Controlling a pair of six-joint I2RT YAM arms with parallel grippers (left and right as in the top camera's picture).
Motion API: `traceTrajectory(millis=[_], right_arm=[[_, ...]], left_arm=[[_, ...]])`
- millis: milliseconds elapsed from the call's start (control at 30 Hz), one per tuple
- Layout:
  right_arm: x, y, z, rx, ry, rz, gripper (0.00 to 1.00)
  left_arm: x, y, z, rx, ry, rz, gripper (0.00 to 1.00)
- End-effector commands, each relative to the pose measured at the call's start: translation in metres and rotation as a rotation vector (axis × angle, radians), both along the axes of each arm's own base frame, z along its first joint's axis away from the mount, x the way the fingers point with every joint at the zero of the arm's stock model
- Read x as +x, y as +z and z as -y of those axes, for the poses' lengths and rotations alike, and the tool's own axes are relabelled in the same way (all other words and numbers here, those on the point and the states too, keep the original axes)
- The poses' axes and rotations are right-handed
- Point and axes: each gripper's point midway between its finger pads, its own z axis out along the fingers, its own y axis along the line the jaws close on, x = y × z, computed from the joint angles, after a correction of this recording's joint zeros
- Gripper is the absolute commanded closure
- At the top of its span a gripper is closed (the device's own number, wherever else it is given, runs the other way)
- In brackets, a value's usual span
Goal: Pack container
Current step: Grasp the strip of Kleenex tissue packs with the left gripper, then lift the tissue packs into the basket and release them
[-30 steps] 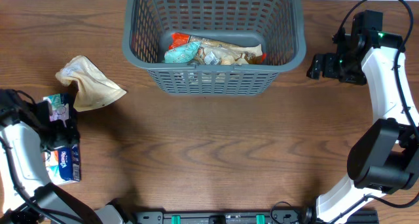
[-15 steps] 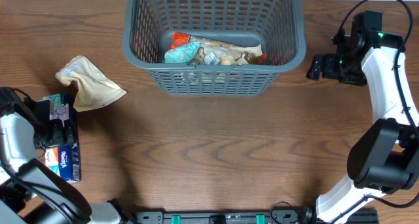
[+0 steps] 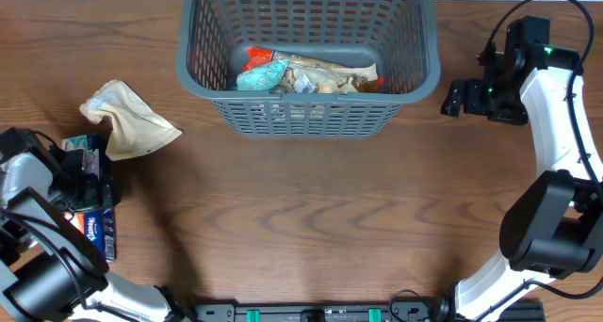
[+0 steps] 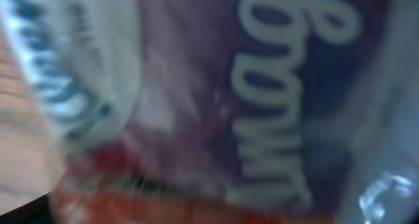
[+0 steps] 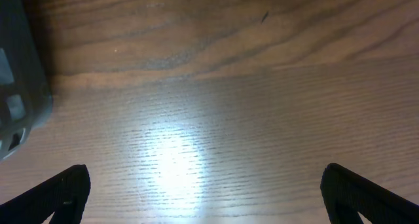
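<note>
The dark grey lattice container stands at the far middle of the table and holds several snack packets. Its corner shows in the right wrist view. My left gripper is down on a small stack of packets at the left edge. The left wrist view is filled by a blurred purple and red packet, and only the tip of one finger shows. My right gripper hovers to the right of the container, open and empty; in its wrist view the fingers are wide apart over bare wood.
A crumpled beige bag lies on the table just beyond the left gripper. A green and pink packet sits at the far end of the stack. The table's left edge is close to the left arm.
The left arm has swung toward the lower left and the wrist has turned over the packets, now covering more of the blue one. The right arm has not moved.
</note>
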Motion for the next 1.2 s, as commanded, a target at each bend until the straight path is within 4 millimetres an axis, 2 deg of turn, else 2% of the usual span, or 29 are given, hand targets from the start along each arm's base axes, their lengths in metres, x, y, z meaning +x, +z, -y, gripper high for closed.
traceTrajectory(millis=[0,100,167,300,367,500,633,767,900,967,1033,1067,1167], right_arm=[[-0.001,-0.003,-0.005,0.007,0.018,-0.012,0.01],[-0.001,-0.003,-0.005,0.007,0.018,-0.012,0.01],[-0.002,-0.003,-0.005,0.008,0.018,-0.013,0.01],[-0.002,-0.003,-0.005,0.008,0.018,-0.016,0.01],[-0.003,-0.003,-0.005,0.009,0.019,-0.018,0.01],[-0.003,-0.002,-0.005,0.007,0.023,-0.016,0.01],[-0.003,-0.002,-0.005,0.006,0.031,-0.015,0.01],[-0.003,-0.002,-0.005,0.004,0.038,-0.015,0.01],[-0.003,-0.002,-0.005,0.004,0.040,-0.015,0.01],[-0.003,-0.002,-0.005,0.003,0.042,-0.014,0.01],[-0.003,-0.002,-0.005,0.003,0.044,-0.014,0.01],[-0.003,-0.002,-0.005,0.003,0.044,-0.014,0.01],[-0.003,-0.002,-0.005,0.003,0.044,-0.015,0.01]], left_arm=[[0.006,0.002,-0.006,0.012,0.007,0.015,0.15],[0.005,0.001,-0.005,0.010,0.014,0.013,0.41],[0.005,0.001,-0.005,0.010,0.014,0.012,0.49],[0.003,0.001,-0.004,0.004,0.030,0.007,0.75],[0.003,0.001,-0.004,0.004,0.033,0.008,0.94],[0.003,0.004,-0.004,0.004,0.155,0.020,0.94],[0.017,0.025,0.005,-0.048,0.225,0.107,0.94],[0.046,0.078,0.013,-0.107,0.285,0.293,0.94],[0.069,0.158,0.017,-0.084,0.296,0.450,0.95],[0.081,0.202,0.026,-0.059,0.248,0.512,0.95],[0.096,0.256,0.043,-0.037,0.172,0.587,0.95],[0.102,0.275,0.051,-0.029,0.142,0.619,0.94],[0.128,0.359,0.089,0.006,-0.005,0.796,0.95]])
